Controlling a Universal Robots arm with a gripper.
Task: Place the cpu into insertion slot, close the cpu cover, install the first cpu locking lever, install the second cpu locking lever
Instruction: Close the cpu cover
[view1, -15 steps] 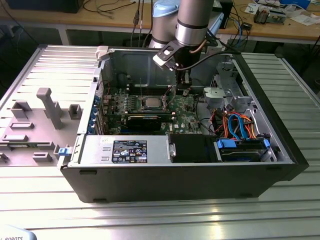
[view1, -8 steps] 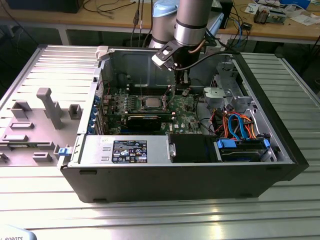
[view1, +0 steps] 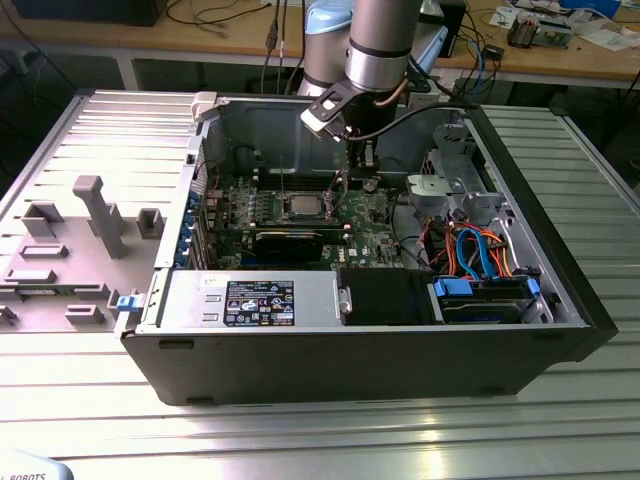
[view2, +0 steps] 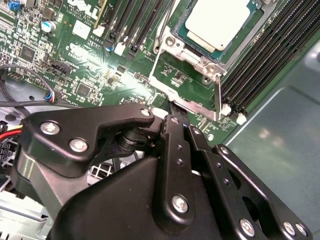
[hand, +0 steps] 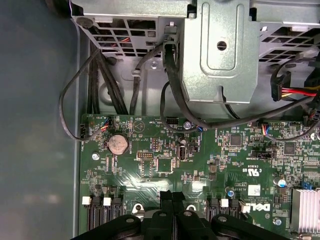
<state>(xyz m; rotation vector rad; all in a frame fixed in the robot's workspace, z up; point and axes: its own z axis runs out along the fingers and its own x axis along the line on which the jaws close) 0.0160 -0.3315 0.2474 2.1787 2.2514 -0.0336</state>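
The cpu (view2: 220, 20) lies flat in the insertion slot (view2: 167, 44) on the green motherboard (view2: 95, 65), its pale silver top showing. The cpu cover (view2: 212, 62) stands open as a silvery frame beside the chip. A thin wire locking lever (view2: 218, 92) runs along one side of the socket. My gripper (view2: 175, 112) is shut with nothing between its black fingers, its tips right at the metal tab on the socket frame's edge. In the exterior view the gripper (view1: 362, 172) hangs inside the open computer case, just to that view's right of the cpu (view1: 303, 206). The shut fingertips (hand: 167, 197) hover over the board.
Long black memory slots (view2: 265, 55) flank the socket. A metal drive cage (hand: 220, 50) and black cables (hand: 100, 75) stand close by the arm. A graphics card (view1: 290, 240) and power supply (view1: 250, 300) sit nearer the case front. A grey fixture tray (view1: 70, 250) lies outside the case.
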